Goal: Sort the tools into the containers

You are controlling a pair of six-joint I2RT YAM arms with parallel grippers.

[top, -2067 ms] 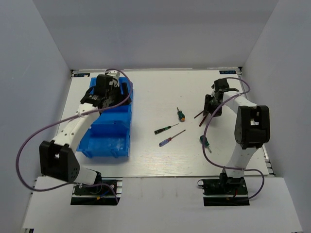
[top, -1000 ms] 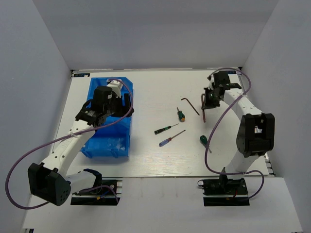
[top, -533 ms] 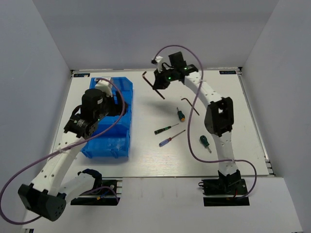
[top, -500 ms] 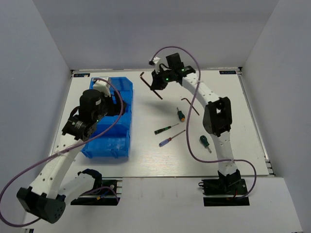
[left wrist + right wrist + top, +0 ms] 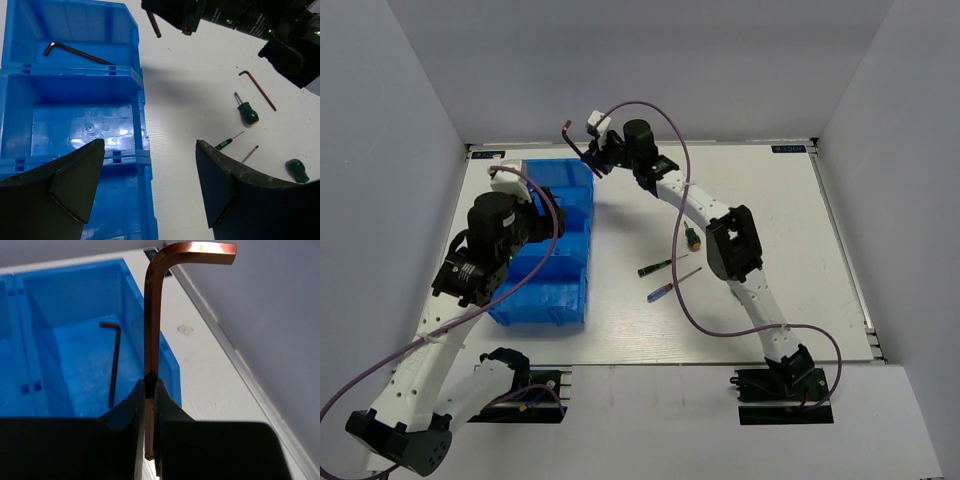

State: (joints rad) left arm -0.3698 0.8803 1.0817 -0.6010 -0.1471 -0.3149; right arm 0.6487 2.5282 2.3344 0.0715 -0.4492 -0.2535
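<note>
Hex key (image 5: 151, 315) in outstretched right gripper (image 5: 150, 388)

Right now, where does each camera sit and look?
Top: above and behind, looking down on table and blue bin; both arms show.
Left wrist: above the bin, looking down; its open left claw frames the bottom.
Right wrist: looks along the shut right claw holding an L-shaped key.
Both wrist views share the other key lying in the bin.

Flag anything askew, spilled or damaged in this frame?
Nothing stands out. The blue bin sits upright, one hex key lying flat in its far compartment. The right gripper is shut on a second hex key near the bin's far corner. A third hex key and the screwdrivers lie loose on the table, none visibly damaged.
</note>
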